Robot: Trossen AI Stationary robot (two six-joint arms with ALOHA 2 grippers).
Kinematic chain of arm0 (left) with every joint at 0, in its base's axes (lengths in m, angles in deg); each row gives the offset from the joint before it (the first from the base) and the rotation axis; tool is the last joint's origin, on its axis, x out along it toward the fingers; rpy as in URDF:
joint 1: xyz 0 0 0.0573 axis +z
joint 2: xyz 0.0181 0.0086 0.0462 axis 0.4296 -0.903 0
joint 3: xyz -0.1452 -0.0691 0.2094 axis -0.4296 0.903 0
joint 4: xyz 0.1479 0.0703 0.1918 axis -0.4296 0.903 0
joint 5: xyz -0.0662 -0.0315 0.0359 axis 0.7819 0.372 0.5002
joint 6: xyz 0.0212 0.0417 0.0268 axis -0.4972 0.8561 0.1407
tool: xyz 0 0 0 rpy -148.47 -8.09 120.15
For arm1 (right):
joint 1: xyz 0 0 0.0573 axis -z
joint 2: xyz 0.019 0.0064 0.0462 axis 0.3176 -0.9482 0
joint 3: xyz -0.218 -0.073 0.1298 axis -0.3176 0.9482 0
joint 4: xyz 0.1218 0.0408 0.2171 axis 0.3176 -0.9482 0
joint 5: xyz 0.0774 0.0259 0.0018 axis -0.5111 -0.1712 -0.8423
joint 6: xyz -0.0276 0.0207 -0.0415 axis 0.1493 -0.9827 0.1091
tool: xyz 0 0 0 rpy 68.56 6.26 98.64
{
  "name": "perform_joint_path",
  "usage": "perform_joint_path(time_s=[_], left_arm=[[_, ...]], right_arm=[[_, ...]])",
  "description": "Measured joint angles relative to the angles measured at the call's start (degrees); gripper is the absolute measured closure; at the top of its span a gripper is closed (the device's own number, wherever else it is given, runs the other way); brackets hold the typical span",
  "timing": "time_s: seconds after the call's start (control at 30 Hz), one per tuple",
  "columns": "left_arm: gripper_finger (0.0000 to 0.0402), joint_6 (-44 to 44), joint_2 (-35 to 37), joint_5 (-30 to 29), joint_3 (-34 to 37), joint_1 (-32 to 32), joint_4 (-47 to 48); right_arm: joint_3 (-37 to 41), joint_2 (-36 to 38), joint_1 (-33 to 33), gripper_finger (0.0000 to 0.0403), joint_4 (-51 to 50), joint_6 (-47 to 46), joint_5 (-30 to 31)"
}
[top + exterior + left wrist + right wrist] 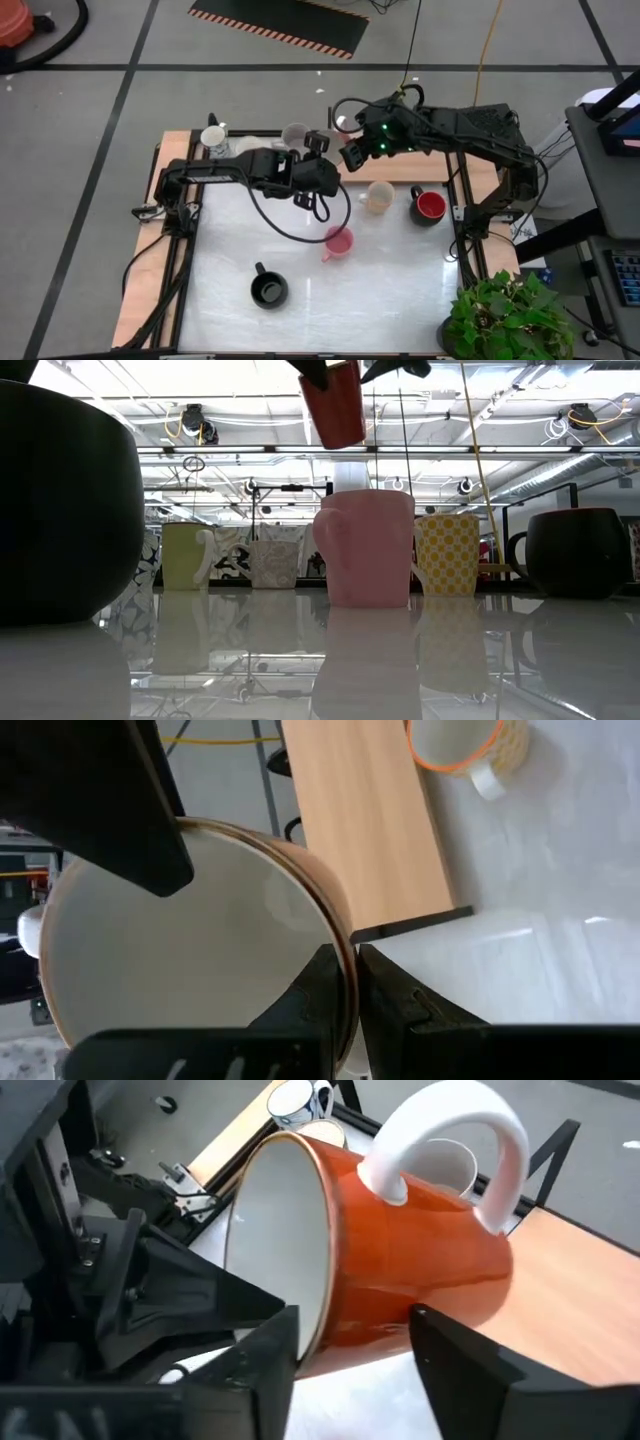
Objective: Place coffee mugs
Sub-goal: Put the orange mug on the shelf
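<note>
**Orange mug between my two grippers**

My left gripper [345, 982] pinches the thin rim of a glossy orange mug [400, 1260], cream inside, with a looped white handle, held aloft above the matte pink mug [339, 241]. My right gripper [350, 1355] straddles its round body, fingers apart, flanking the wall.

Left gripper [343, 982] clamps a mug's rim

The jaws pinch the thin wall of an orange-red mug [190, 940] with a pale interior, one finger inside, one outside. Beyond it, a yellow patterned mug [462, 748] with an orange rim sits on the glossy white desk [540, 920], beside a wooden board [365, 820].
</note>
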Motion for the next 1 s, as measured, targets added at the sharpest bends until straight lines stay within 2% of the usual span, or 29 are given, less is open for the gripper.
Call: perform_joint_path(time_s=[0.13, 0.47, 0.63, 0.7, 0.83, 1.0], left_arm=[[0.0362, 0.1, 0.0, 0.0, 0.0, -0.7, -1.1], [0.0357, 0.9, 0.0, 0.1, 0.0, -2.0, -5.5], [0.0356, -3.8, 0.0, 3.1, 0.0, -2.0, -9.3], [0.0353, -6.4, 0.1, 6.6, -0.1, -2.0, -11.6], [0.0312, -11.5, 0.7, 10.2, -0.2, -2.0, -15.1], [0.0211, -15.3, 0.8, 11.2, -0.2, -1.7, -16.7]], right_arm=[[0.0, 0.0, 0.2, 0.0279, -0.4, 1.1, 0.2], [0.1, -0.1, 0.4, 0.0386, -0.7, 2.9, 0.7], [0.2, -0.2, 0.8, 0.0398, -1.1, 3.1, 0.8], [0.2, -0.2, 1.1, 0.0401, -1.1, 4.2, 0.4], [0.3, 0.1, 2.2, 0.0402, -2.5, 5.6, 0.5], [0.3, 0.8, 4.4, 0.0402, -2.3, 6.2, 0.5]])
